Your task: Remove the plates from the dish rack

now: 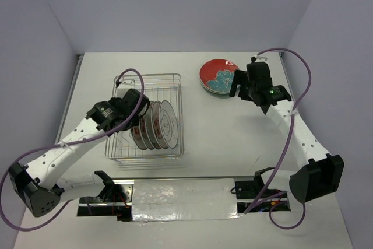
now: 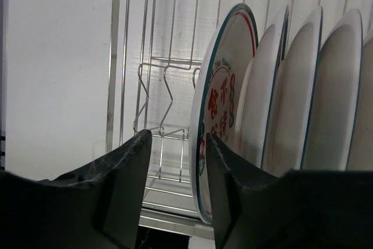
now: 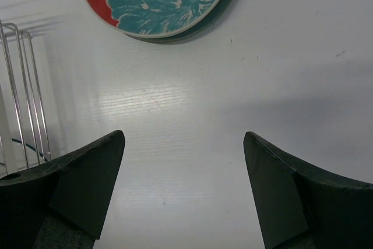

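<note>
Left wrist view: left claw (image 2: 178, 144), half spread, straddles the end plate (image 2: 224, 103) in the dish rack (image 2: 152, 62); next, probably pinch and lift; right claw (image 3: 183, 138) spread, empty.

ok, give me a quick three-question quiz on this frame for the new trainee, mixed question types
1. True or false: the right gripper holds a plate.
2. How do the plates in the dish rack stand?
3. The red plate with the teal flower lies: A) in the rack; B) flat on the table, right of the rack; C) leaning on the back wall.

Key: 1. False, it is open and empty. 2. On edge, in a row. 3. B.
</note>
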You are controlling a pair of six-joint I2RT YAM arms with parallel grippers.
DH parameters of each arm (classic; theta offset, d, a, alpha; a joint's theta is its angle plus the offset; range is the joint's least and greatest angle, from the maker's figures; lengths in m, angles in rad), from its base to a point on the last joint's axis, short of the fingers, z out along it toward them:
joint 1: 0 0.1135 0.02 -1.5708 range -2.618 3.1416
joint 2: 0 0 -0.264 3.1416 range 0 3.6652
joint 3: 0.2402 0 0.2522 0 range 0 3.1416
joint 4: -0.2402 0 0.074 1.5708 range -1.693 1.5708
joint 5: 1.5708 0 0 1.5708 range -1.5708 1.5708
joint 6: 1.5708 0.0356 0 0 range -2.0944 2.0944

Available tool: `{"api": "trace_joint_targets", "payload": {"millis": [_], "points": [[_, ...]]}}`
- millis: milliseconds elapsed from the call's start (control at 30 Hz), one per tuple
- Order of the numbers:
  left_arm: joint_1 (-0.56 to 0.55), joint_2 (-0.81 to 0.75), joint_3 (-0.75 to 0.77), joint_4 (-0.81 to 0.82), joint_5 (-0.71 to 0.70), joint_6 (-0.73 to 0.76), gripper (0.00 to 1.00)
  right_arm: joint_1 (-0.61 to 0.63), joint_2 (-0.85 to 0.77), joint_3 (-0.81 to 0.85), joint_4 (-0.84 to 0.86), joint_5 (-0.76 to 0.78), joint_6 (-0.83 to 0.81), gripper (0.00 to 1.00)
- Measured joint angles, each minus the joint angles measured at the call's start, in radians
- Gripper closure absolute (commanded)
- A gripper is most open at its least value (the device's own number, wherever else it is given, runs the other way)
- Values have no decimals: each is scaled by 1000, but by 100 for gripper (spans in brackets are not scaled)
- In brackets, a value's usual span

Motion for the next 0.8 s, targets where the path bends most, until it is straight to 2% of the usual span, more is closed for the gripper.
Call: {"api": "trace_joint_targets", "payload": {"millis": [100,167,200,267,300,333,400,533,767,800], "points": [[-1,6,-32,12,-6,-17,61,4,-23,-3,-3,0,0,10],[-1,15,-45,24,-4,-19,66,6,-45,-3,-4,0,0,10],[-1,19,-47,31,0,-18,74,7,-51,-2,-4,0,0,10],[-1,26,-47,48,8,-19,84,11,-61,-2,-5,1,0,10],[-1,28,-47,51,10,-13,94,13,-64,-2,-7,1,0,10],[-2,29,-47,45,9,-10,96,16,-68,-1,-12,2,0,10],[-3,31,-42,27,2,-11,100,22,-77,-1,-26,11,0,10],[-8,38,40,-51,-13,-6,100,31,-117,8,-49,23,0,10],[-8,116,401,-260,-165,-5,100,32,-183,57,-79,49,-4,9],[-10,135,456,-278,-190,-10,100,33,-192,61,-80,49,-6,5]]}}
